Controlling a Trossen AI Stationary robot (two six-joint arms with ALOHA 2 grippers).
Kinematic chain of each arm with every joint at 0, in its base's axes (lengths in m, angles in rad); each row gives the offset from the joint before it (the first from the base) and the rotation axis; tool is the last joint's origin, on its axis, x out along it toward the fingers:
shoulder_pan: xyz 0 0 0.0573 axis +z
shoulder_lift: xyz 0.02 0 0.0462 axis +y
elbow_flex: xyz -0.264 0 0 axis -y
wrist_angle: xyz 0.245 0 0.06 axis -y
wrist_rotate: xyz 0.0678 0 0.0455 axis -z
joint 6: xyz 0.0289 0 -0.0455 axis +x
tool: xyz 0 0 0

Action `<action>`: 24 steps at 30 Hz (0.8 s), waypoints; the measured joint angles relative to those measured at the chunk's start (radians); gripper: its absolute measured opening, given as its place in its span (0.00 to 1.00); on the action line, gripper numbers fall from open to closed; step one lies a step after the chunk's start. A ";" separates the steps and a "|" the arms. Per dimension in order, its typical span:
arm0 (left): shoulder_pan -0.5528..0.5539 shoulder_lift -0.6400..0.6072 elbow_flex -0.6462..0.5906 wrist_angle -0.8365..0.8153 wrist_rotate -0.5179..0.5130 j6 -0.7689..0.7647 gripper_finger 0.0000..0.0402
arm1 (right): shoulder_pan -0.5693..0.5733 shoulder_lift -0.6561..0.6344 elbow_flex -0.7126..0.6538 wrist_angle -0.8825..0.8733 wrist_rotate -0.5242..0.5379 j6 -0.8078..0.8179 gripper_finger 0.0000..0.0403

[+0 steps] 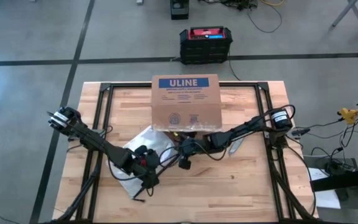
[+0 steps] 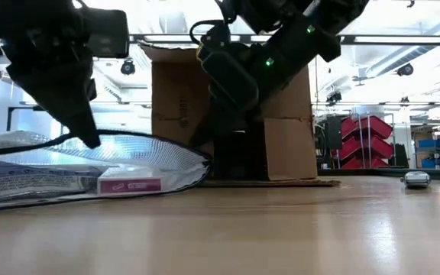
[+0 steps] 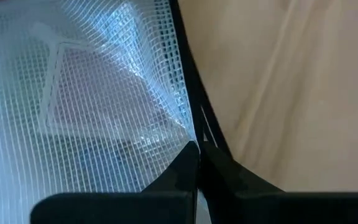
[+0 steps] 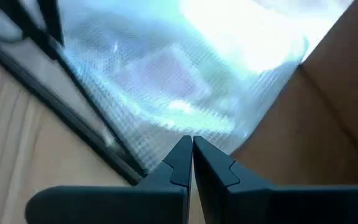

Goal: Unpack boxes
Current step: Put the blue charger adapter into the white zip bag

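Closest to the low camera is the wooden table (image 2: 296, 229), bare and smooth at the front. On it, toward nine o'clock in the low view, lies a clear mesh bag (image 2: 90, 172) with a dark edge and flat packets inside. The left gripper (image 3: 197, 147) comes down at the bag's dark edge. Its two fingers are pressed tight together with the tips right at that edge, but I cannot tell if they pinch it.

Seen from above, the bag (image 1: 143, 149) sits near the middle of the table, a little toward eight o'clock. The right gripper (image 1: 184, 163) is just beside it, near the table's middle. Its fingers are closed too, with the bag's edge between them, and they point at the bag where it meets the cardboard.

Farther back, at twelve o'clock on the table, stands the brown box (image 1: 185, 99) with the blue ULINE label.

Beyond the table, on the floor, is a black-and-red case (image 1: 206, 43).
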 joint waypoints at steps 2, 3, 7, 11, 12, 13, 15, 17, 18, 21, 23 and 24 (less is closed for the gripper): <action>-0.001 0.000 0.000 -0.015 0.000 0.001 0.00 | -0.024 0.000 -0.016 0.058 -0.010 -0.018 0.00; -0.001 0.000 0.000 -0.018 0.000 0.001 0.00 | -0.042 0.000 -0.030 0.096 -0.026 -0.019 0.00; 0.000 -0.001 0.000 -0.023 -0.001 0.002 0.00 | -0.093 0.004 -0.105 0.288 -0.122 -0.002 0.00; 0.000 -0.002 0.000 -0.027 -0.002 0.006 0.00 | -0.086 0.025 -0.171 0.434 -0.131 0.009 0.00; 0.000 -0.002 0.000 -0.027 -0.002 0.008 0.00 | -0.073 0.039 -0.180 0.482 -0.130 0.004 0.00; 0.000 -0.002 0.000 -0.027 -0.002 0.010 0.00 | -0.057 0.054 -0.190 0.516 -0.129 -0.002 0.00; 0.000 -0.002 0.000 -0.026 -0.003 0.015 0.00 | -0.024 0.094 -0.194 0.560 -0.106 -0.009 0.00; 0.000 -0.003 0.000 -0.027 -0.003 0.016 0.00 | 0.001 0.148 -0.181 0.584 -0.023 -0.014 0.00; 0.000 -0.003 0.000 -0.025 -0.004 0.016 0.00 | 0.006 0.170 -0.172 0.583 0.033 -0.011 0.00; 0.005 -0.003 0.000 -0.027 -0.010 0.016 0.00 | 0.003 0.226 -0.128 0.604 0.197 0.021 0.00; 0.004 -0.003 0.000 -0.025 -0.007 0.016 0.00 | 0.000 0.241 -0.103 0.619 0.288 0.038 0.00; 0.003 -0.003 0.000 -0.021 -0.005 0.016 0.00 | -0.005 0.242 -0.097 0.616 0.314 0.046 0.00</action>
